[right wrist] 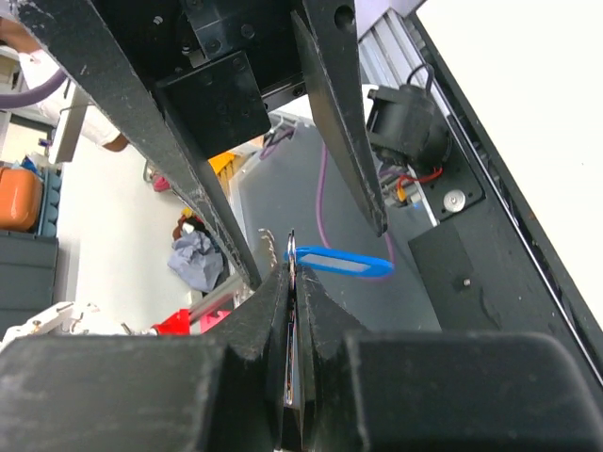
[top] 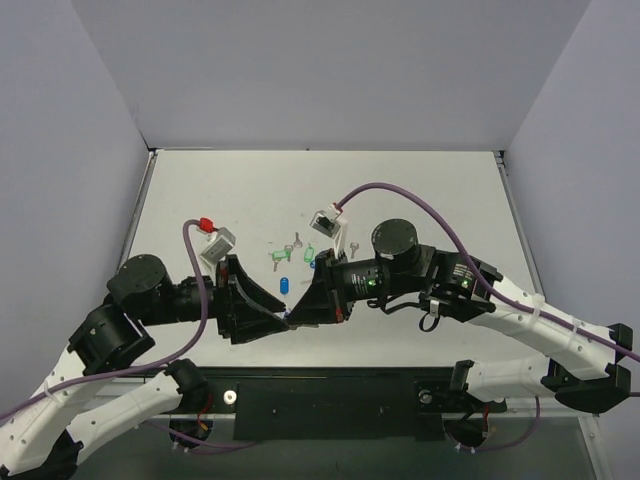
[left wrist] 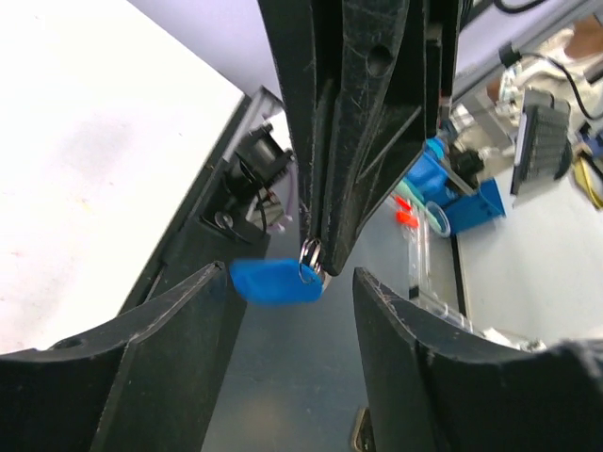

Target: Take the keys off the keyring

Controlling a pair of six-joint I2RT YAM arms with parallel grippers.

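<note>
The keyring's light-blue tag [left wrist: 273, 281] hangs from its small metal ring [left wrist: 311, 256] above the table's near edge. My right gripper [right wrist: 291, 268] is shut on the key. A thin metal edge runs between its pads: the key, seen edge-on. The tag's white label [right wrist: 339, 264] sticks out sideways past the fingertips. My left gripper [left wrist: 292, 273] is open, one finger on each side of the tag without touching it. In the top view the two grippers meet tip to tip, left [top: 280, 318] against right [top: 298, 312]. The tag looks blurred.
On the table behind the grippers lie a darker blue tag [top: 283, 283], green tags [top: 309, 254] and loose grey keys [top: 353, 250]. The black front rail [top: 330, 400] runs below the grippers. Both arms' cables arc over the table.
</note>
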